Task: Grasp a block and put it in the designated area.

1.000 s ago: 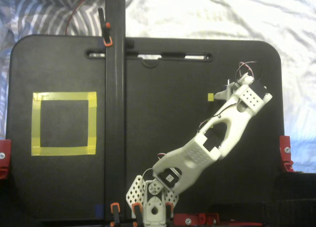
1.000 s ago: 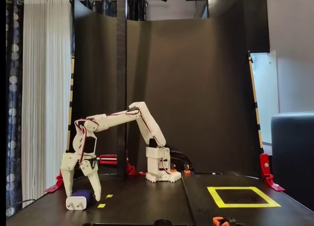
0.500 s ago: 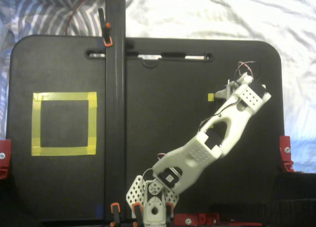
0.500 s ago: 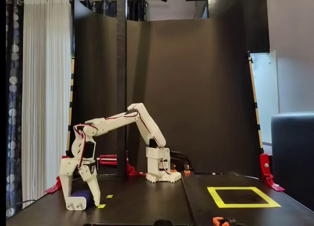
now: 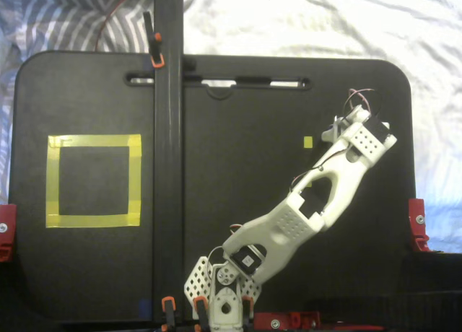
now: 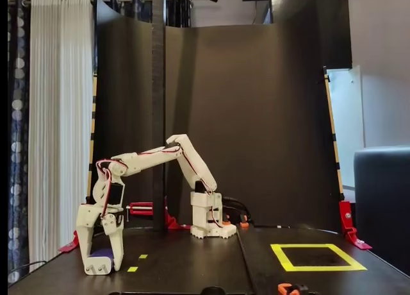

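Note:
In the fixed view from the front, the dark blue block (image 6: 104, 252) rests on the black table at the far left, showing a white end low down. My gripper (image 6: 101, 268) points straight down over it, one finger on each side, shut on the block. In the fixed view from above, the gripper (image 5: 338, 132) sits at the right side of the table and the arm hides the block. The designated area, a yellow tape square (image 5: 94, 140), lies at the left in that view and at the right (image 6: 318, 247) in the front view, far from the gripper.
A black vertical post (image 5: 167, 166) (image 6: 158, 115) stands between the gripper's side and the yellow square. Small yellow markers (image 5: 308, 141) (image 6: 132, 269) lie near the gripper. Red clamps (image 5: 417, 224) hold the table edges. The arm base (image 6: 208, 221) is mid-table.
The gripper has sunk lower over the block and its fingers have drawn in against the block's sides. The block has stayed on the table.

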Controlling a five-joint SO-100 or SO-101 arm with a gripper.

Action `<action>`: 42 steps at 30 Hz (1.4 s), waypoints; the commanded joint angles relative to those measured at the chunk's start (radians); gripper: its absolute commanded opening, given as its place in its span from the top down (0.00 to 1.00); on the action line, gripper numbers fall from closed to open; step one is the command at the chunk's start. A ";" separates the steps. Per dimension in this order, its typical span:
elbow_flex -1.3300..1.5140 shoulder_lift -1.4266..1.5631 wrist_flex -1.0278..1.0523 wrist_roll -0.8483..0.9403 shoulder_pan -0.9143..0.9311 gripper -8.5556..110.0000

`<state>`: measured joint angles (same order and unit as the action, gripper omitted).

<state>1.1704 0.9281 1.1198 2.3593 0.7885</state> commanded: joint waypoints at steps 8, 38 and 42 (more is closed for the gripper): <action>-0.014 0.121 0.091 -0.034 -0.028 0.76; 0.003 0.341 0.296 -0.279 -0.227 0.76; 0.052 0.370 0.273 -0.370 -0.307 0.76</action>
<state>1.2072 1.2210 1.4051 2.0218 0.5216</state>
